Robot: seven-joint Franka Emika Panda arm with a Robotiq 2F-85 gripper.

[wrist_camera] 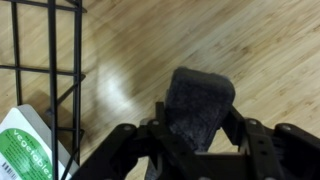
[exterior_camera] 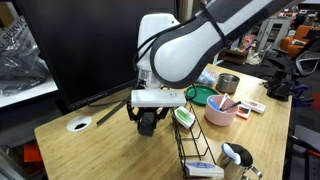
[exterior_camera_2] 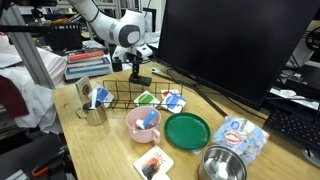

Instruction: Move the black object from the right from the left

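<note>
The black object (wrist_camera: 196, 103) is a dark matte bar that stands on end between my gripper's fingers in the wrist view. My gripper (wrist_camera: 198, 135) is shut on it, above bare wooden table. In the first exterior view the gripper (exterior_camera: 148, 121) (exterior_camera_2: 134, 70) hangs just in front of the big monitor, beside the end of the black wire rack; in the second it hangs left of the monitor, behind the middle of the rack. The black object (exterior_camera_2: 141, 79) shows at the fingertips, close to the table top. I cannot tell whether it touches the table.
The black wire rack (exterior_camera_2: 130, 96) (exterior_camera: 196, 140) (wrist_camera: 40, 60) lies beside the gripper with packets in it. A pink bowl (exterior_camera_2: 143, 123), a green plate (exterior_camera_2: 187, 130), a metal cup (exterior_camera_2: 93, 112) and a metal bowl (exterior_camera_2: 222, 165) stand nearby. The monitor (exterior_camera_2: 230, 45) is right behind.
</note>
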